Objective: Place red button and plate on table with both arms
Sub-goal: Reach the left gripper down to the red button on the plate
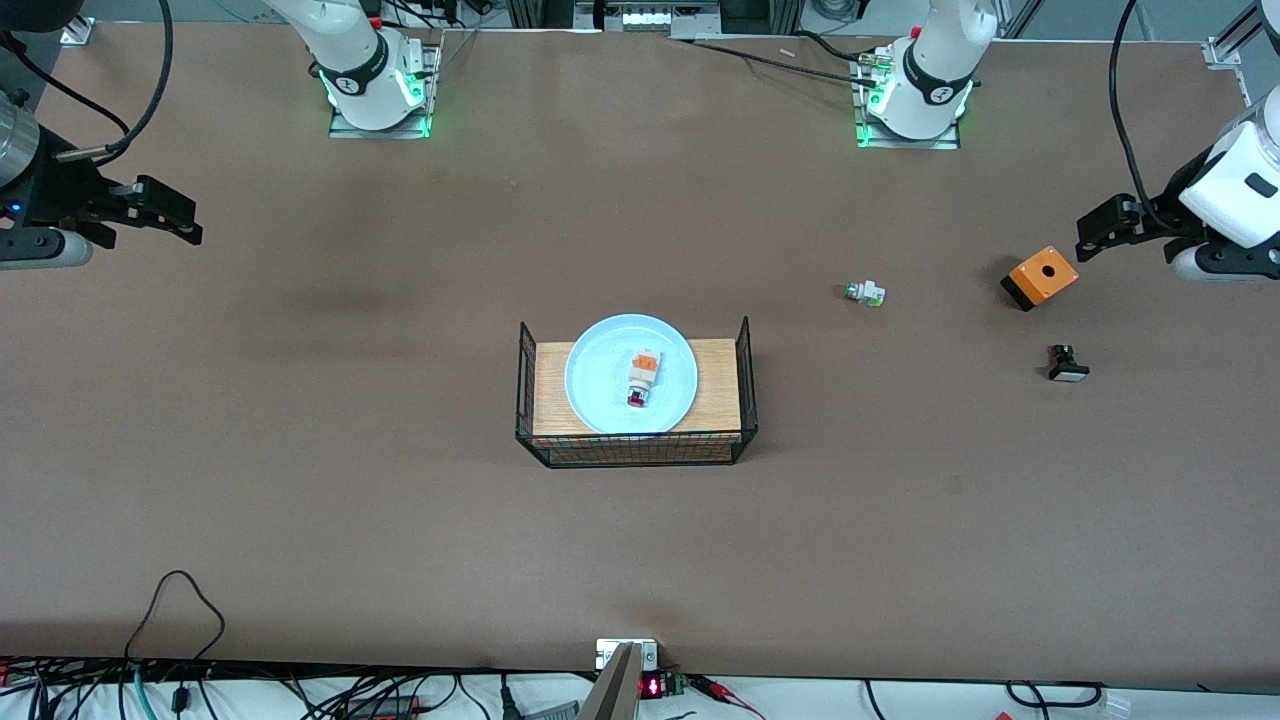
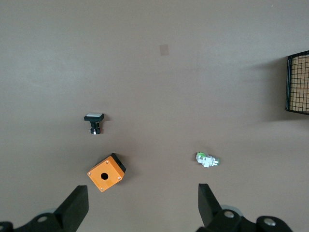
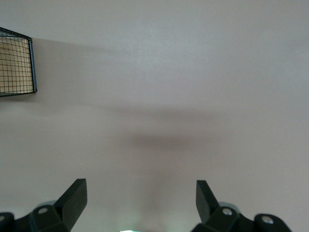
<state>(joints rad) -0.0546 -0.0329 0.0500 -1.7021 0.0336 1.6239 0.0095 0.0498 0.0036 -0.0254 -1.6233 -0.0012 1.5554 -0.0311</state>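
Plate (image 1: 631, 374) sits in the wire-sided tray (image 1: 636, 448) mid-table (image 1: 300, 480), red button (image 1: 642, 378) lying on it. Left gripper (image 1: 1098, 232) and right gripper (image 1: 172, 212) hover at their table ends, jaws apart.

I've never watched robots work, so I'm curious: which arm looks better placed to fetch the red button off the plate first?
Neither clearly. The red button lies on the plate mid-table. The left gripper and right gripper both hover open at the table's ends, about equally distant.
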